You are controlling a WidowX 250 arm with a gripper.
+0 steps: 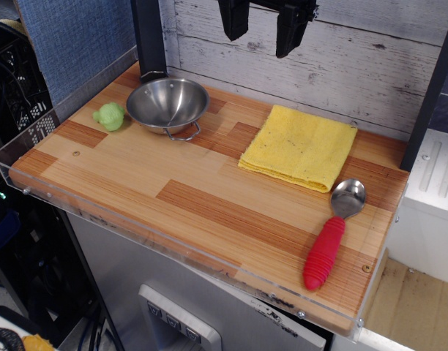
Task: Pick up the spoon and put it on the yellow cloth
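Note:
The spoon [332,235] lies flat on the wooden table near its right front corner, with its shiny round bowl toward the back and its ribbed red handle toward the front. The yellow cloth [299,146] lies folded just behind and left of the spoon's bowl, almost touching it. My gripper [263,29] hangs high above the back of the table, over the cloth's far edge. Its two black fingers are apart and hold nothing.
A steel bowl with a wire handle [168,104] stands at the back left. A small green lump [110,115] lies left of it. The wooden table [173,183] has a clear plastic rim. A white plank wall rises behind, and a black post stands at the right.

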